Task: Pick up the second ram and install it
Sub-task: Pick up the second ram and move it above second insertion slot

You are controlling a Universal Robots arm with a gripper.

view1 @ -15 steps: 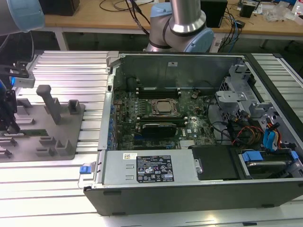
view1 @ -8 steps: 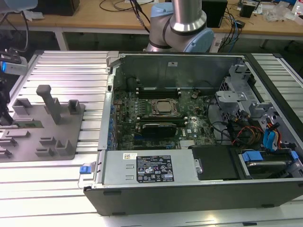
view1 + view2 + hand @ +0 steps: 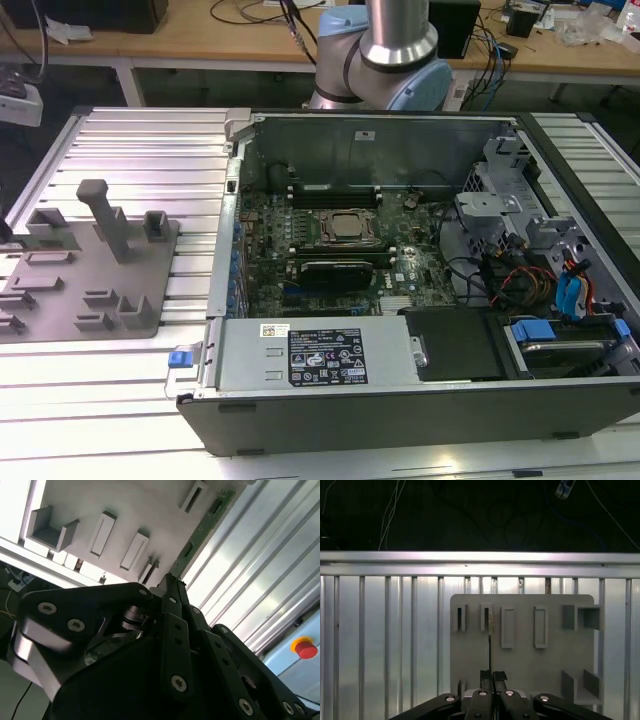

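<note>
In the first wrist view we see the ram (image 3: 490,650) edge-on, its end hidden inside the claw (image 3: 490,673), which is clenched on it.

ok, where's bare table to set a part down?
Free: ribbed table between the tray and the far edge, up to the case wall; the strip in front of the tray; a narrow strip past the case at the exterior view's right. Crowded: tray fixtures, case interior. The claw is shut on the ram.
</note>
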